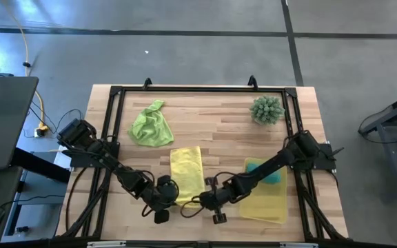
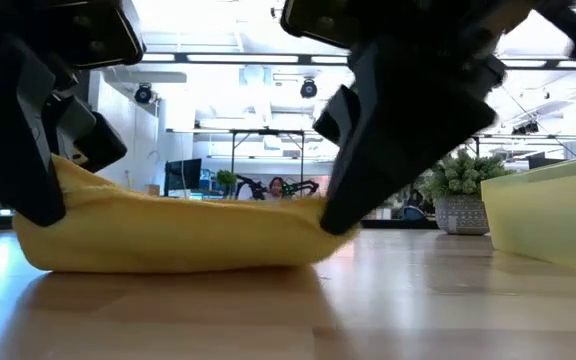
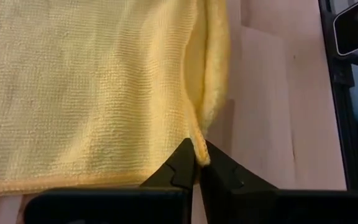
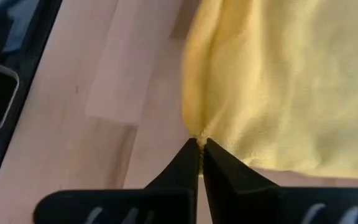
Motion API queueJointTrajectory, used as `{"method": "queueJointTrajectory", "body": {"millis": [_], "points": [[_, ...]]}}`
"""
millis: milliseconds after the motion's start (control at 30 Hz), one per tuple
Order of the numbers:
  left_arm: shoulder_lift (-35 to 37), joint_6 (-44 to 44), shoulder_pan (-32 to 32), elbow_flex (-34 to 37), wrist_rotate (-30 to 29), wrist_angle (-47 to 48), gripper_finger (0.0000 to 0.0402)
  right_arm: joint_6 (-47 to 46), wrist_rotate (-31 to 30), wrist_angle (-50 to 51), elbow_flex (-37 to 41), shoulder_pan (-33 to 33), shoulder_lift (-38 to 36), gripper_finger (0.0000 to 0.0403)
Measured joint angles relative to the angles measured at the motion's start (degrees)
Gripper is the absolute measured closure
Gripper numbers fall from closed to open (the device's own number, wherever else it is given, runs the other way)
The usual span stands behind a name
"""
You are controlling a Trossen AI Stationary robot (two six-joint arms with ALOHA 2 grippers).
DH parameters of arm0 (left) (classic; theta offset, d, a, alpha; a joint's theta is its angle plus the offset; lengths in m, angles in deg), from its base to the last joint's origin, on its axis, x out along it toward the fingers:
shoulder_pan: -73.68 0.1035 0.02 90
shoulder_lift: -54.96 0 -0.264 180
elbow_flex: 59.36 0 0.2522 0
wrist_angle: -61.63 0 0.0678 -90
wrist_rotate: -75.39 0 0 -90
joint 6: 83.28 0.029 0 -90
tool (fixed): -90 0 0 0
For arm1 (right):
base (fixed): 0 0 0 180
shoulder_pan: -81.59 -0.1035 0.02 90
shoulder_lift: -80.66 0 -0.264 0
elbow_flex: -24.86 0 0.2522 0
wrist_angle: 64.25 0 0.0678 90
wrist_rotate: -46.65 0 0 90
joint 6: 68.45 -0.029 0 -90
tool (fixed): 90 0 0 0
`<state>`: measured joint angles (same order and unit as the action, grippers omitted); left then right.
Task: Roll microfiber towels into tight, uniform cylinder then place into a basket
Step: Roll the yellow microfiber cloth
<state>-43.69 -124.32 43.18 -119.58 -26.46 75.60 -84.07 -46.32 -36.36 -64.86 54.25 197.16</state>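
The flat, fuzzy yellow microfiber towel (image 1: 187, 174) lies on the wooden table (image 1: 212, 131), beside the translucent yellow plastic basket (image 1: 267, 200). Its near corners are pinched in the closed left gripper (image 3: 197, 163) and right gripper (image 4: 201, 149). Rolling is judged just beginning; an even, simultaneous fold-over is called for.

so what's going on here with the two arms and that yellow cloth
Both arms are working the yellow towel near the table's front edge. The left gripper is pinched shut on one near corner and the right gripper is shut on the other. The towel lies mostly flat, not yet rolled. The lime green towel sits crumpled farther back, and the teal towel is already in the basket on the right.
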Motion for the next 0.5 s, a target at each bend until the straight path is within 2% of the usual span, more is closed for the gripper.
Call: {"method": "queueJointTrajectory", "body": {"millis": [300, 500], "points": [[0.1, -3.3, 0.1, -0.1, -0.4, 1.8, 0.0396, -2.6, 1.2, 0.7, -0.1, 4.0, -1.0, 0.0401], [0.3, -8.0, 0.1, -0.1, -3.9, 6.6, 0.0396, -4.9, 1.4, 3.4, -0.1, 6.1, -1.0, 0.0401]]}}
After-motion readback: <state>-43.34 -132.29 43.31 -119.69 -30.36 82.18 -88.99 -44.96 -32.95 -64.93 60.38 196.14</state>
